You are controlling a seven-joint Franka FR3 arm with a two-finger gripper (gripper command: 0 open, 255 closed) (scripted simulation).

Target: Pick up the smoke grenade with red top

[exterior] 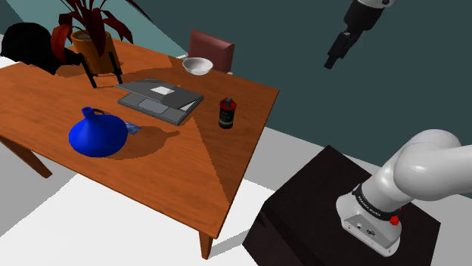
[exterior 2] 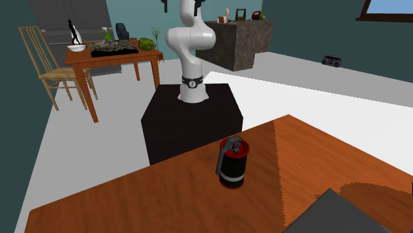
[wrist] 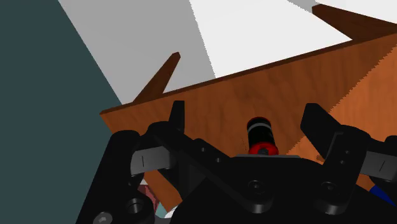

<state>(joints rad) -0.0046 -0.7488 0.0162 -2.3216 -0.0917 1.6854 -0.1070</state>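
The smoke grenade [exterior: 226, 113] is a black can with a red band and a red top, standing upright on the wooden table [exterior: 219, 162] near the edge closest to the stand. The second exterior view has the grenade [exterior 2: 232, 163] close up, with its grey lever at the top. My gripper [exterior: 336, 53] hangs high in the air, well above the grenade and off toward the shoulder view's right. In the wrist view the gripper [wrist: 247, 118] is open with nothing between its fingers [wrist: 177, 118], and the grenade [wrist: 261, 135] stands far beyond them on the table.
On the table there are also a grey laptop [exterior: 160, 100], a blue vase [exterior: 98, 134], a white bowl [exterior: 197, 66] and a potted red plant [exterior: 92, 34]. A chair [exterior: 212, 49] stands behind the table. The dark stand [exterior: 333, 219] sits at the lower right.
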